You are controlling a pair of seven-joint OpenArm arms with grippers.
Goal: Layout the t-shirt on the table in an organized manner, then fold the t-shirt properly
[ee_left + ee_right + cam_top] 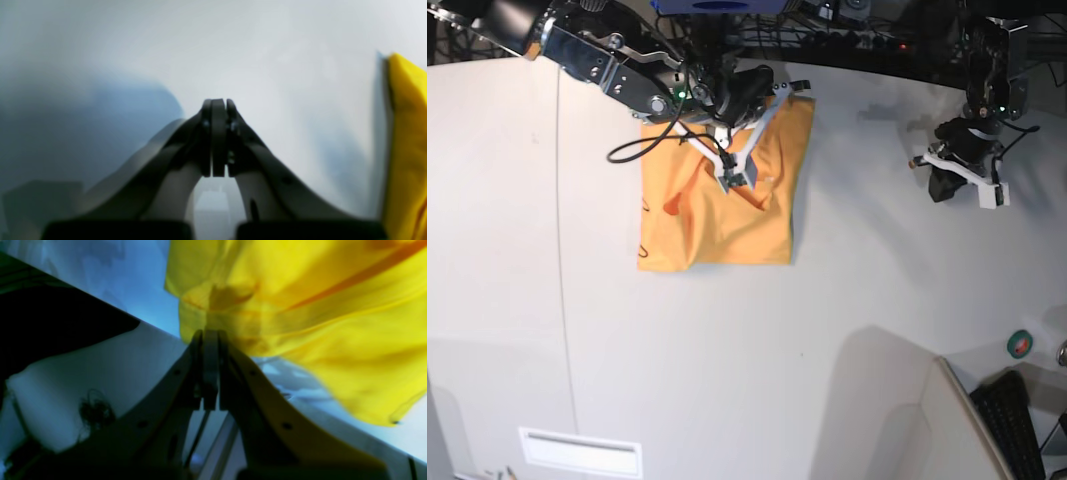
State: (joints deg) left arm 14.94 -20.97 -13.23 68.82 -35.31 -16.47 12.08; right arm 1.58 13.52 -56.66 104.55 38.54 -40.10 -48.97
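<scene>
Right end effector [735, 179] clamped on t-shirt [717, 225]

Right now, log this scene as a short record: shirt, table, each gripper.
t-shirt: orange-yellow, partly folded and rumpled, on the far middle of the table
table: off-white, thin dark seam near one side
right gripper: shut, pinching shirt cloth, a fold lifted off the table
left gripper: shut, holding nothing, off to the shirt's side, apart from it
shirt layout: not flat
</scene>
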